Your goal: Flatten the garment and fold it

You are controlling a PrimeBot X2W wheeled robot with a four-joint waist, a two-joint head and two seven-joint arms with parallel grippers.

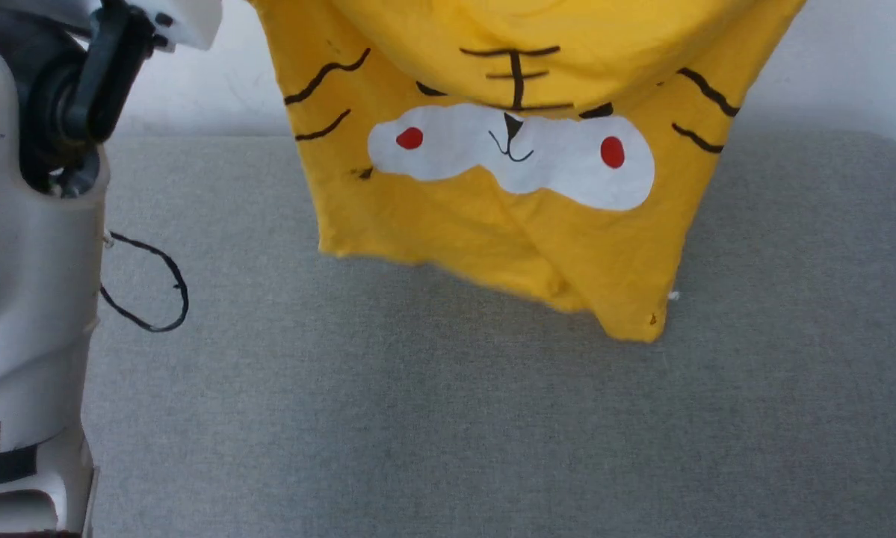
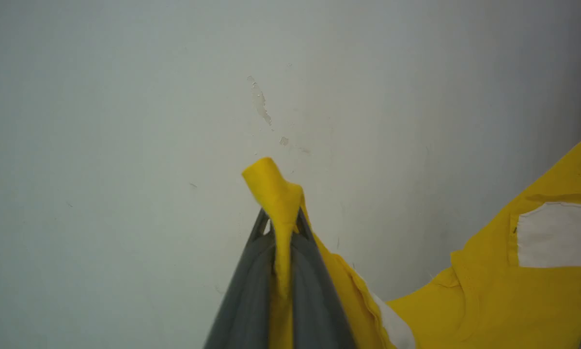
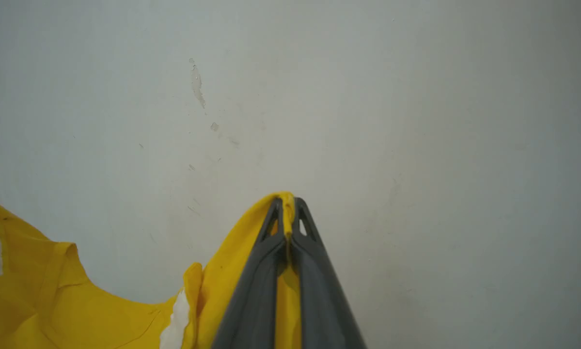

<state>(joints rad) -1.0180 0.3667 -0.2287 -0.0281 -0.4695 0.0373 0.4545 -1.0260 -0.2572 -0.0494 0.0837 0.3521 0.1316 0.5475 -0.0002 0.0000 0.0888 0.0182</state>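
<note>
The garment [image 1: 507, 194], a mustard-yellow T-shirt with a white muzzle patch, red dots and black stripes, hangs in the air above the grey surface, its lower corners dangling just over it. In the left wrist view my left gripper [image 2: 281, 228] is shut on a bunched edge of the garment [image 2: 489, 291], with a yellow tip poking out above the fingers. In the right wrist view my right gripper [image 3: 288, 213] is shut on another edge of the garment [image 3: 53, 300], which drapes away to the left.
A grey fabric-covered surface [image 1: 455, 418] spreads under the shirt. My pale left arm [image 1: 29, 261] with a looping black cable [image 1: 156, 291] stands at the left edge. A white wall [image 2: 174, 121] with small scuffs lies behind.
</note>
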